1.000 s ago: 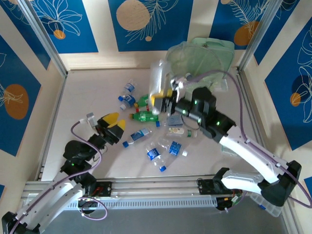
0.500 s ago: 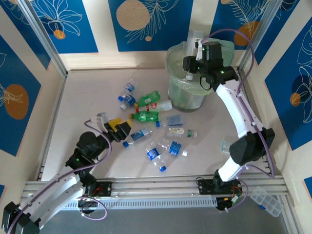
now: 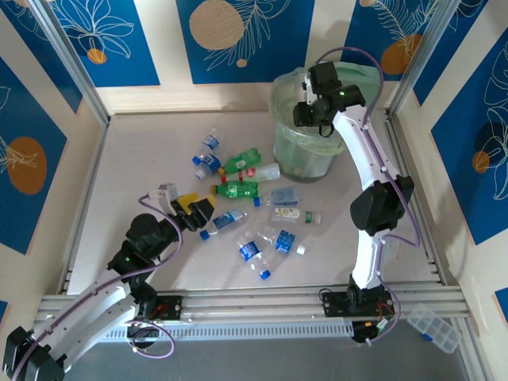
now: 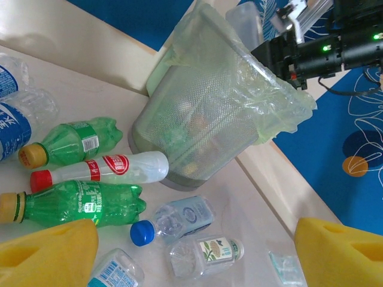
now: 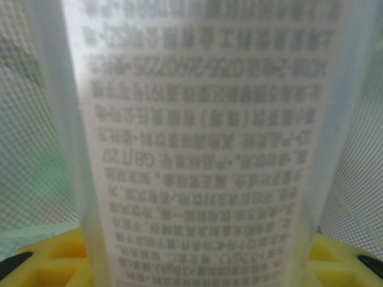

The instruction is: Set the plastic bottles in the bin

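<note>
Presently, nearest the robot: left gripper, one. Jaws wide apart with nothing between them. It hangs over the table near-left of the bin, well apart from it.

Bottles, loose stock, all lying flat on the table near-left of the bin. Handling, by judgement: light and thin-walled, so they should give under a grip. They look smooth and round enough to roll or slip out. The best hold is probably across the mid-body, where the label adds some friction, or at the stiffer shoulder below the cap.

Count, working inward toward the bin:
- Clear bottles with blue labels or caps: about six, though overlaps leave the number unsure. A blue-capped bottle among them lies near the bin's foot.
- Green bottles: two, roughly parallel.
- White bottle, red cap: one, between the green bottles, its base just beside the bin's foot.

Bin: one, upright, lined with a bag. Contents show only dimly through its wall.

Right gripper: one, at the bin's mouth, clamped on a pale bottle with printed text. The bin's mesh wall shows on both sides of that bottle, so it sits inside the bin, not yet let go.
</note>
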